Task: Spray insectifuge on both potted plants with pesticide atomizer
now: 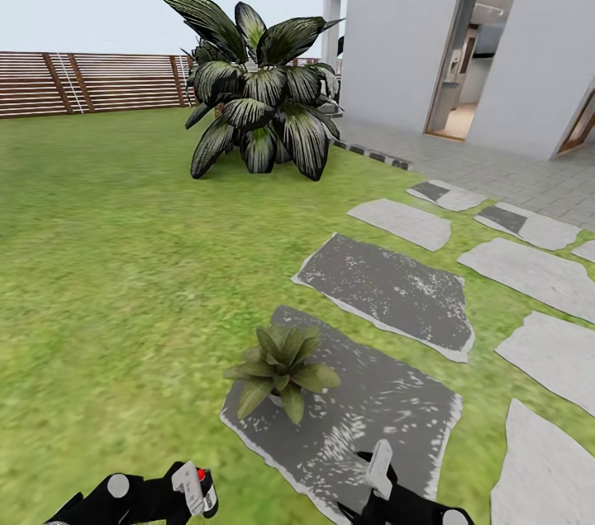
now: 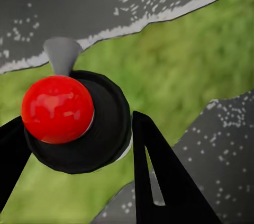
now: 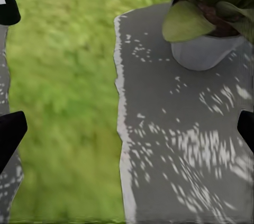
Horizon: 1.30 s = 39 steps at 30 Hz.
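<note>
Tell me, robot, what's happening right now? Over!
Left gripper shut on pesticide atomizer, red tip up. Right gripper open, empty. Potted plant just ahead on stepping stone. Nothing in the way.

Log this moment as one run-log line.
left gripper: holding pesticide atomizer | right gripper: open | potted plant: on stepping stone, ahead

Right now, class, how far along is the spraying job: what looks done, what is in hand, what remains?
Done: the pesticide atomizer is picked up, clamped in the left gripper, its red tip showing in the left wrist view. In hand: the robot faces one potted plant sitting on a grey stepping stone; the right gripper hangs open near it. Left: no spray is visible, so covering this plant and the second one still appears to remain.
</note>
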### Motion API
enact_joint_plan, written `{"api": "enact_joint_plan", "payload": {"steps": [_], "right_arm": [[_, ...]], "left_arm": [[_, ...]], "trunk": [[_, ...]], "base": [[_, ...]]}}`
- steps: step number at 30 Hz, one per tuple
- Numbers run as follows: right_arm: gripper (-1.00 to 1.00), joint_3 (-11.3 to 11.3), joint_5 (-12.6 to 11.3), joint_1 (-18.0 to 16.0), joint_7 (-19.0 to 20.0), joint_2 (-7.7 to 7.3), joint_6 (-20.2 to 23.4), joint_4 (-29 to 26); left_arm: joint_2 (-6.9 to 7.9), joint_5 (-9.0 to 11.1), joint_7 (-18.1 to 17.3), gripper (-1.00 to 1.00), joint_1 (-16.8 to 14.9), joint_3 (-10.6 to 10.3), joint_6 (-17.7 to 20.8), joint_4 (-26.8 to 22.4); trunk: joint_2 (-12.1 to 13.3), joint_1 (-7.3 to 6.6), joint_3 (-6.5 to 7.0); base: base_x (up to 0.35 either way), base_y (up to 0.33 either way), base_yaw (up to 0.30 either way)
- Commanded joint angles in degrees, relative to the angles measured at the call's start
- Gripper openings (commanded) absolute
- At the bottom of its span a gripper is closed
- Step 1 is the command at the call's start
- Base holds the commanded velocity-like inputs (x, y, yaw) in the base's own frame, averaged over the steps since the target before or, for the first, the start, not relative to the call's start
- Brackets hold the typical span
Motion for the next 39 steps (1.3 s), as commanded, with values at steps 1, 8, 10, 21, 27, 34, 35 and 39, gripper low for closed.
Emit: {"api": "enact_joint_plan", "payload": {"steps": [1,8,10,21,27,34,35,39], "right_arm": [[1.0,-0.37,0.4,-0.03,0.29,-0.32,-0.28,-0.04],[1.0,-0.41,0.4,-0.03,0.29,-0.81,-0.29,-0.19],[1.0,-0.41,0.4,-0.03,0.29,-0.89,-0.31,-0.24],[1.0,-0.3,0.55,-0.2,0.57,-1.18,-0.14,-2.61],[1.0,-0.03,0.52,-3.37,0.88,-1.18,2.59,-6.07],[1.0,1.88,0.58,-7.2,4.72,-1.03,6.66,-6.35],[1.0,2.76,0.58,-7.72,5.08,-1.02,6.92,-6.36],[1.0,7.63,0.55,-10.07,9.45,-0.67,11.13,-6.44]], "left_arm": [[0.09,-0.27,-0.05,-1.0,-0.29,-0.28,-0.27,-0.1],[0.84,-0.57,-1.99,-1.0,-2.43,-0.5,-0.31,-0.21],[0.94,-0.63,-3.88,-1.0,-3.59,-0.55,-0.04,-0.23],[0.03,-4.24,-10.45,-1.0,-7.38,-0.61,5.54,-1.72],[-0.15,-4.75,-12.81,-1.0,-8.58,-0.6,10.56,-5.19],[-0.25,-4.93,-15.62,-1.0,-8.74,-0.65,12.93,-8.31],[-0.25,-4.97,-16.49,-1.0,-8.75,-0.65,13.0,-8.78],[-0.43,-5.04,-18.19,-1.0,-8.76,-0.65,14.21,-10.07]], "trunk": [[-0.02,-0.01,-0.05],[-0.02,-0.01,-0.05],[-0.02,-0.01,-0.05],[-0.02,-0.01,-0.05],[-0.02,-0.01,-0.05],[-0.02,-0.01,-0.05],[-0.02,-0.01,-0.05],[-0.02,-0.01,-0.05]], "base": [[0.0,0.0,0.0],[0.0,0.0,0.0],[0.0,0.0,0.0],[0.0,0.0,0.0],[0.0,0.0,0.0],[0.0,0.0,0.0],[0.0,0.0,0.0],[0.0,0.0,0.0]]}}
